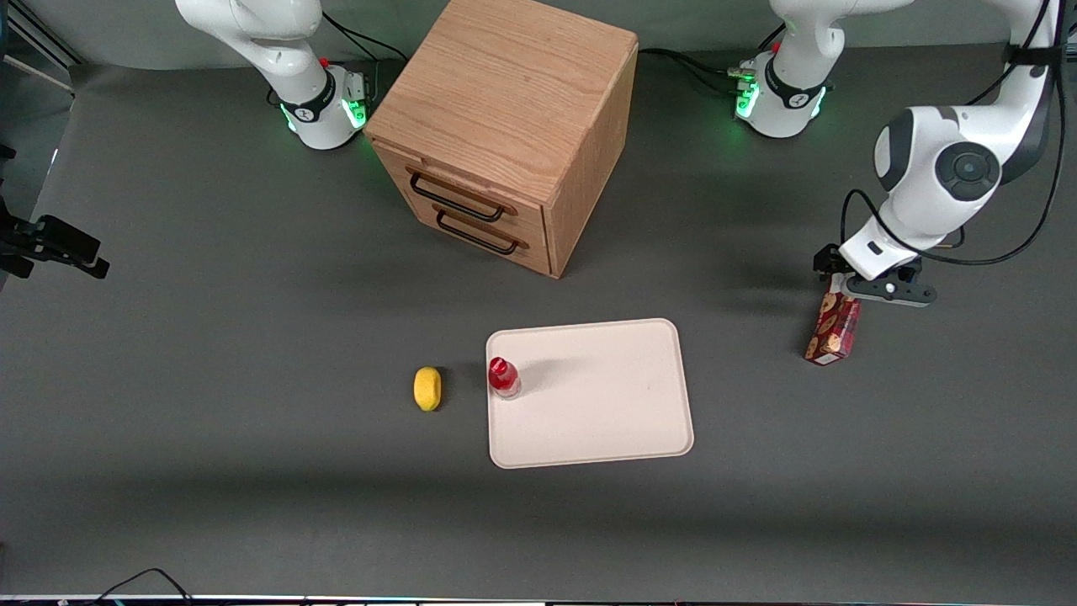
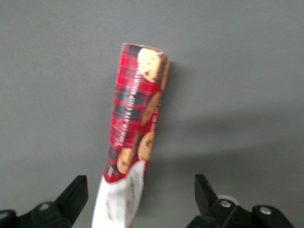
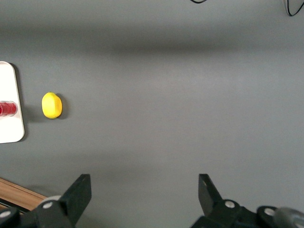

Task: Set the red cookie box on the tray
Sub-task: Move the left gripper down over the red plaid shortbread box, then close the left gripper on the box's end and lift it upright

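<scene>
The red cookie box lies on the grey table toward the working arm's end, well apart from the tray. In the left wrist view the box is a dark-red plaid carton printed with cookies, with its white end between my fingers. My left gripper is right above the end of the box farther from the front camera. It is open, with a gap between each finger and the box. The cream tray lies near the table's middle and also shows in the right wrist view.
A small red-capped bottle stands on the tray by the rim nearest the parked arm's end. A yellow lemon lies on the table beside that rim. A wooden drawer cabinet stands farther from the front camera than the tray.
</scene>
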Robot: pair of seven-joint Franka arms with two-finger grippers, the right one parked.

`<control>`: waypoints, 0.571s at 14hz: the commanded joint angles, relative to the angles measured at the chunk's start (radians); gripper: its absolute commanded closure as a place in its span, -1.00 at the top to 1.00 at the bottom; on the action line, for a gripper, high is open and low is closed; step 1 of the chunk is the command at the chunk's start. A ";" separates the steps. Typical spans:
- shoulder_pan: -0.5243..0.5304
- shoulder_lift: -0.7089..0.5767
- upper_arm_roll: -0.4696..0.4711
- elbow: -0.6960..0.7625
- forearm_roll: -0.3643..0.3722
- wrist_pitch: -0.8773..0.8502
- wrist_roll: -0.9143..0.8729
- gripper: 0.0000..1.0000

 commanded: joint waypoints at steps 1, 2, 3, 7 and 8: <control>0.001 0.099 0.071 -0.003 0.042 0.138 0.085 1.00; -0.002 0.116 0.083 -0.004 0.042 0.156 0.087 1.00; -0.003 0.127 0.083 -0.006 0.037 0.159 0.087 1.00; -0.008 0.150 0.083 -0.007 -0.042 0.144 0.080 -0.39; -0.009 0.148 0.082 -0.007 -0.055 0.140 0.080 -0.79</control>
